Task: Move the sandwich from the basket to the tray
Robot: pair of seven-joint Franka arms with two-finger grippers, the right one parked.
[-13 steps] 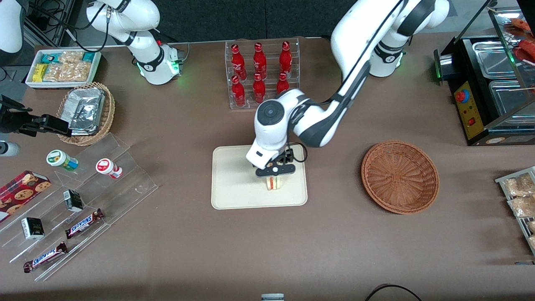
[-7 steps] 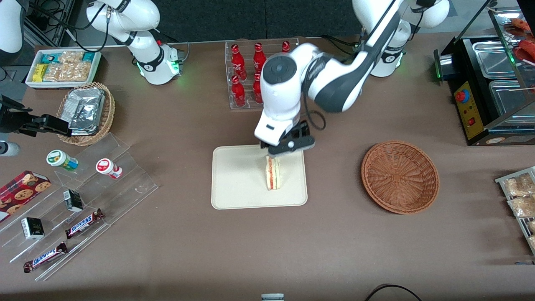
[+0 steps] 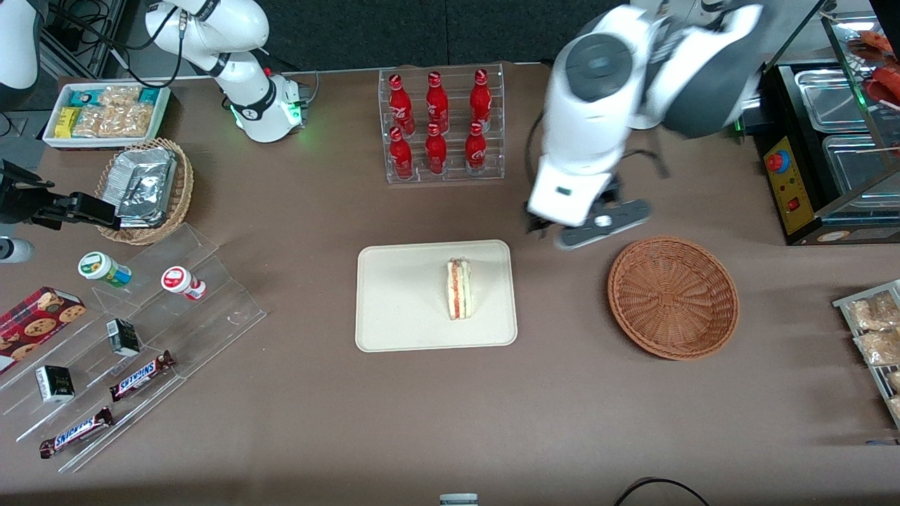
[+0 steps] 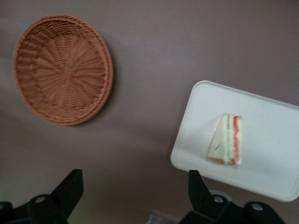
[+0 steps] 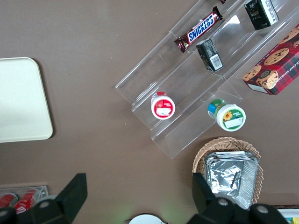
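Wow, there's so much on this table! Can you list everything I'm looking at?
sandwich: one, white with red filling, on the tray
tray: one, cream, mid-table
basket: one, reddish-brown wicker, empty, toward the working arm's end
bottles: six, red, in a clear rack
foil packets: silver, in a tan wicker basket
snack box: one, white, by the parked arm's base
Snickers bars: two, brown, on clear steps
cookie box: one, red
round tubs: two, green-lidded and red-lidded
food warmer: one, black
end effector: open, empty, above the table between tray and basket
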